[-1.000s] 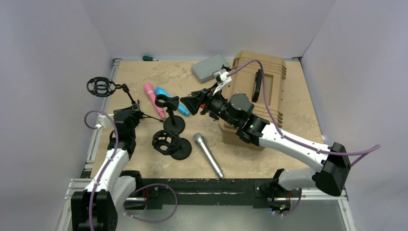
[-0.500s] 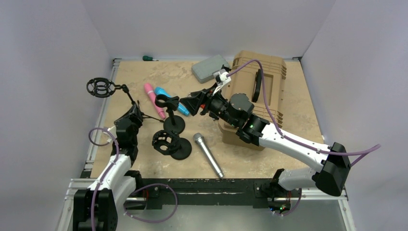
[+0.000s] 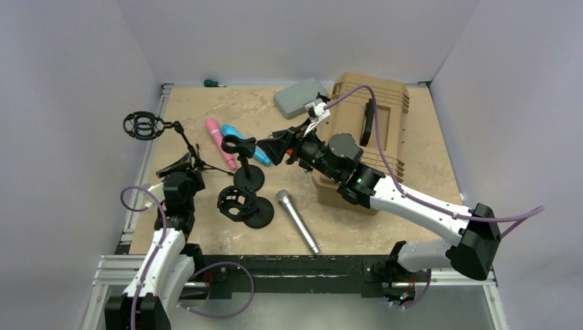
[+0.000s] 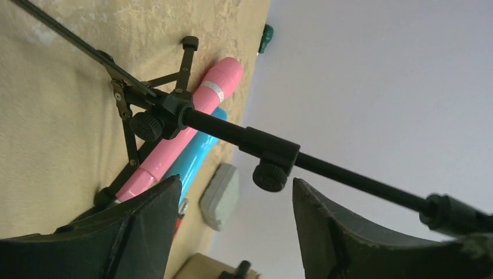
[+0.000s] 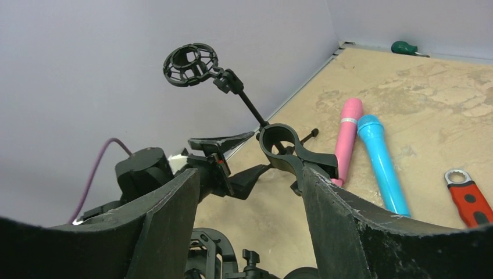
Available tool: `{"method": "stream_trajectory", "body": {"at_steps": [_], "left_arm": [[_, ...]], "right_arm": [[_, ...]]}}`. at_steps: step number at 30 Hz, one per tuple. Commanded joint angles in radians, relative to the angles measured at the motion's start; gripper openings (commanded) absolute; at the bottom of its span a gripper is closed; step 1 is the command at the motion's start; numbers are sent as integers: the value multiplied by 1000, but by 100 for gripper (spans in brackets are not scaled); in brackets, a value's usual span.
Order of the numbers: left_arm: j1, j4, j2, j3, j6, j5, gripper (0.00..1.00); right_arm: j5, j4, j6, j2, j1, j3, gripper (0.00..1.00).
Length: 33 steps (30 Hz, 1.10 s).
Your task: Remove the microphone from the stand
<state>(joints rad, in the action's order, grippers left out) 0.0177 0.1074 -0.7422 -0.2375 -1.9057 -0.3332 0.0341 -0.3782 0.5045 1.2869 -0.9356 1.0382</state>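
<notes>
A silver microphone (image 3: 297, 221) lies flat on the table, near the front. A pink microphone (image 3: 220, 142) and a blue one (image 3: 244, 141) lie side by side further back. The clip stand (image 3: 240, 146) on its round base holds nothing, and its ring (image 5: 279, 142) is empty. The tripod stand's shock mount (image 3: 144, 125) is empty too. My left gripper (image 4: 235, 183) is open just under the tripod's boom (image 4: 221, 131), touching nothing. My right gripper (image 5: 250, 171) is open beside the clip, with nothing between its fingers.
A second round-base stand with a shock mount (image 3: 244, 205) stands in front of the clip stand. A tan toolbox (image 3: 385, 117) lies under the right arm, a grey case (image 3: 300, 97) behind it. A green screwdriver (image 3: 213, 83) lies at the back edge, a red wrench (image 5: 468, 192) by the blue microphone.
My left gripper's jaws have opened and the left arm has drawn back slightly toward the near edge. The right arm and the microphones have not moved.
</notes>
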Motion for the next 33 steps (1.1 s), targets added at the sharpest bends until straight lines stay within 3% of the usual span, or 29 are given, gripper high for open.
{"method": "stream_trajectory", "body": {"at_steps": [1, 3, 4, 5, 13, 21, 30, 33], "left_arm": [[5, -191, 94, -39, 298, -17, 69], [5, -142, 150, -3, 434, -11, 73], [5, -125, 183, 6, 523, -5, 83], [4, -123, 199, -1, 597, -1, 86], [5, -47, 177, -99, 1075, 80, 83], [40, 7, 6, -177, 998, 183, 77], [40, 45, -57, -199, 976, 161, 48], [39, 39, -34, -182, 988, 110, 46]], "right_arm": [[0, -46, -1, -20, 3, -6, 64], [-1, -47, -1, -21, 3, -8, 64], [0, -46, -1, -20, 3, -7, 64], [-1, -46, -1, -19, 3, -7, 64], [-5, -48, 0, -17, 3, -7, 64], [-2, -47, -3, -12, 3, -7, 64], [9, -43, -11, -20, 3, -8, 64], [5, -43, -10, -18, 3, -7, 64]]}}
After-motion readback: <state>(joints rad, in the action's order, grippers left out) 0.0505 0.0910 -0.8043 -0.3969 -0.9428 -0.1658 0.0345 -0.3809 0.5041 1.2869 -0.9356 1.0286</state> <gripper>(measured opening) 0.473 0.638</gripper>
